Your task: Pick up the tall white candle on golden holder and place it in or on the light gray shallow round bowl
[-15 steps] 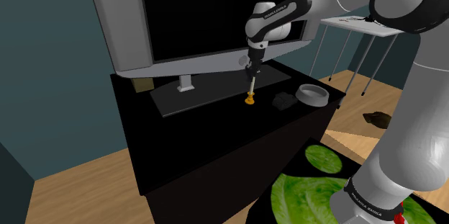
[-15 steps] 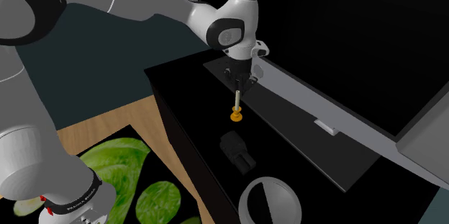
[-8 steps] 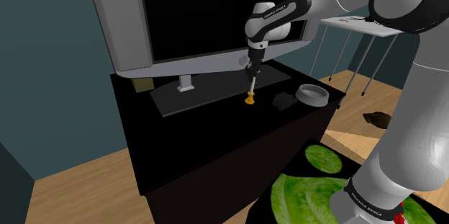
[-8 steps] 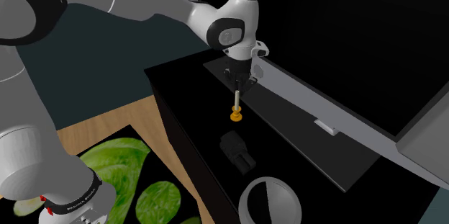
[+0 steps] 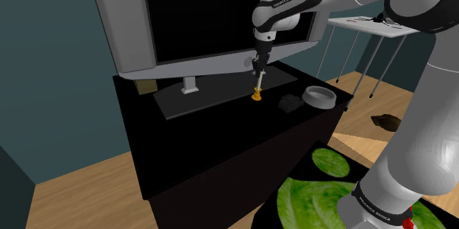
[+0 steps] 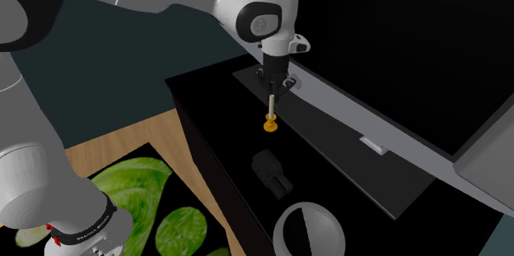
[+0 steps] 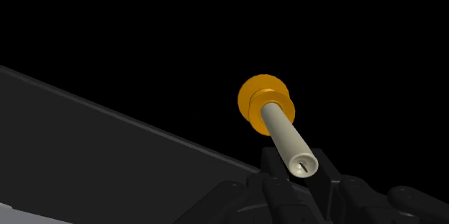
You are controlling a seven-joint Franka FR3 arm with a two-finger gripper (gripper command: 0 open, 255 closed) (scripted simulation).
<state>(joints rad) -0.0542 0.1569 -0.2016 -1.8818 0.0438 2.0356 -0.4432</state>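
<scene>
**Candle clasped in my gripper, just off the screen's base plate**

Reading the shoulder view from its left, the large grey-framed black screen (image 5: pixel 213 14) stands on a flat dark grey rectangular base plate (image 5: pixel 198 96). That plate lies on the long black counter (image 5: pixel 235 121), and I place everything else by it.

Just off the plate's front edge, toward its right end in the shoulder view, is the tall off-white candle (image 5: pixel 257 86) on its golden round holder (image 5: pixel 257 96). It stands upright under my all-black gripper (image 5: pixel 258 71). My gripper is closed narrow on the candle's top end, and in the wrist view the fingers clasp it on both sides. There the holder shows over black counter just beside the plate's edge. I cannot tell whether the holder's foot touches the counter.

Further right, in front of the plate's right corner, a small black blocky object (image 5: pixel 290 103) lies on the counter. Beyond it, well clear of the plate and near the counter's corner, sits the light gray shallow round bowl (image 5: pixel 320 96). The black object lies between the bowl and the candle.
</scene>
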